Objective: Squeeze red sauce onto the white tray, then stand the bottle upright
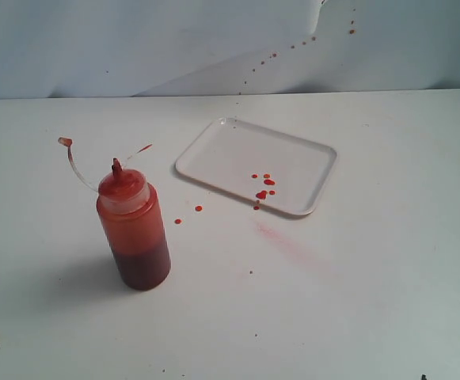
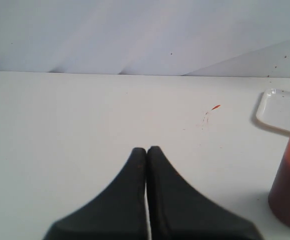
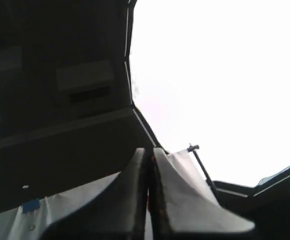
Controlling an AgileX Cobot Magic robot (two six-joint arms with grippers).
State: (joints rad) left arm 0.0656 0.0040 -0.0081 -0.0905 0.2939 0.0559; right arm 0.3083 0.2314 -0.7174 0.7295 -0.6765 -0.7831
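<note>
Ok so going front to back: the left pincer [image 2: 146, 150] sits low over the worktop [image 1: 356, 301], tips pressed together with nothing between them. The bottle [image 1: 134, 233] is just off to its side, not touching it. The right pincer [image 3: 149, 152] is also pressed together and empty. Its camera only sees ceiling and room, so it's pointed well away from everything.

The bottle stands upright in the front-left part of the worktop, maybe a third full of dark sauce. Its nozzle is open and the little cap [image 1: 65, 142] dangles on its strap. Past it there are a couple of stray drops [image 1: 198, 208] on the bare worktop, and a faint pink smear [image 1: 281, 237] nearby.

Further back, about mid-worktop and closer to the back edge, is the tray [image 1: 293, 154]. The red sauce [image 1: 262, 194] is a small cluster of drops by the tray's front edge. The backdrop [image 1: 134, 39] behind has a line of splatter too, lol.

My read is that both halves look done: sauce on the tray, bottle standing, nobody holding it. If more sauce is wanted, the next move needs the left pincer to spread wide first, then take the bottle round its middle without tipping it.
</note>
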